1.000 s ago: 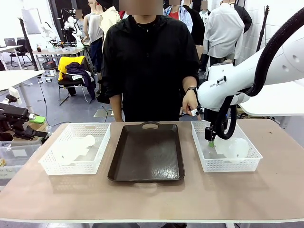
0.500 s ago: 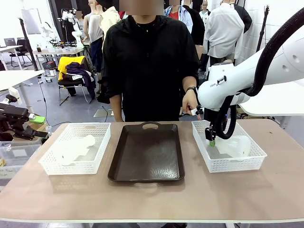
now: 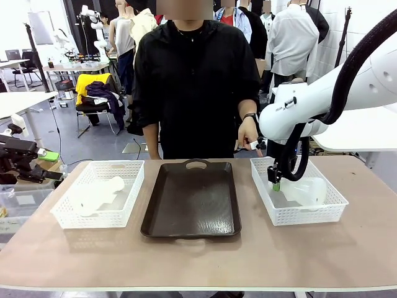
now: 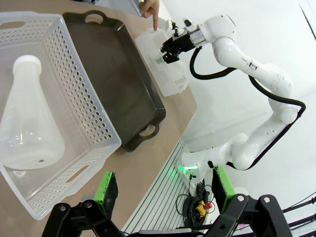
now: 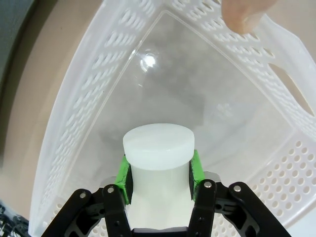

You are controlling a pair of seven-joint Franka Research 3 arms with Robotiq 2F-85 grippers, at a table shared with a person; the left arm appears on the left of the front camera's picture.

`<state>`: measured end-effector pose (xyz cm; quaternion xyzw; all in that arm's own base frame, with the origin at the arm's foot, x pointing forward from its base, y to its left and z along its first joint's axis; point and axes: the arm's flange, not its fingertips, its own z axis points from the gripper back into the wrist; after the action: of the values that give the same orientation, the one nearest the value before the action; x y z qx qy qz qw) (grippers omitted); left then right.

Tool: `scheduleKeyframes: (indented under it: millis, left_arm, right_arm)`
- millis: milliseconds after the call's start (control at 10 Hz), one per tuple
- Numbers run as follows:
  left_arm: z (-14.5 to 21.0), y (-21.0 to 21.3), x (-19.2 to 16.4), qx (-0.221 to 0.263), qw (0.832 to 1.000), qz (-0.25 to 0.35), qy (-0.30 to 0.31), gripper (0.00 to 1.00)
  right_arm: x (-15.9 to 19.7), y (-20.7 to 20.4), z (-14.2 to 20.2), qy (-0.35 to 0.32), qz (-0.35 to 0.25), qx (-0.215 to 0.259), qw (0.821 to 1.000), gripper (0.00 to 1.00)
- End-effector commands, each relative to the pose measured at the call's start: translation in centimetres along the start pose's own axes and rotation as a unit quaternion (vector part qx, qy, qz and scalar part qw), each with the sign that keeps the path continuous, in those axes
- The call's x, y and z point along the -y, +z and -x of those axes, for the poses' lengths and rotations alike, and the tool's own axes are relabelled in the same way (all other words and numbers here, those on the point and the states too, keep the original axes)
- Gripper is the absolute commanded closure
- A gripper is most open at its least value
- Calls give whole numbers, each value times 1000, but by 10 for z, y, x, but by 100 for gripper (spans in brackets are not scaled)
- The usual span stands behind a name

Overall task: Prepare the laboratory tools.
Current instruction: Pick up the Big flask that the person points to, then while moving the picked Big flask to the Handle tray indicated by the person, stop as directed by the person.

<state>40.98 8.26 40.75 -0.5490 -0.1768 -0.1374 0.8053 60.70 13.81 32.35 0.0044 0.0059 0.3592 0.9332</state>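
Closest in, the right fingers (image 5: 123, 183) were clamped on the neck of one flask (image 5: 158, 148), green pads on either side just under its flat cap. The flask's body was mostly hidden behind the cap and fingers. All that was inside the right basket (image 5: 84, 108), with the person's hand (image 5: 244, 12) cut off at the top edge, only a fingertip over the rim.

The left fingers (image 4: 107, 190) stood wide apart holding nothing, off to the side of the bench (image 3: 198, 261). They faced the other flask (image 4: 29, 123), which lay on its side in the left basket (image 4: 94, 113).

From the front both flasks were pale shapes visible over the rims, but I couldn't tell if the gripped one touched the basket floor. A dark brown tray (image 3: 192, 205) sat between the baskets on the beige bench top. The person (image 3: 195, 81), in black, stood at the far side. Behind was a busy workshop, with a chair (image 3: 93, 99) draped in clothes.
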Motion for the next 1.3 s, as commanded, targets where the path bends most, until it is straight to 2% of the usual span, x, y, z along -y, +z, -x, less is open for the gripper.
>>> scheduleKeyframes:
  millis: [0, 100, 1200]
  left_arm:
    - [0, 2, 1, 1, 1000, -1, -1, 0]
    - [0, 2, 1, 1, 1000, -1, -1, 0]
    - [0, 2, 1, 1, 1000, -1, -1, 0]
  right_arm:
    - [3, -3, 12, 8, -52, 8, 999, 100]
    - [0, 0, 0, 0, 0, 0, 1000, 100]
    - [0, 0, 0, 0, 0, 0, 1000, 100]
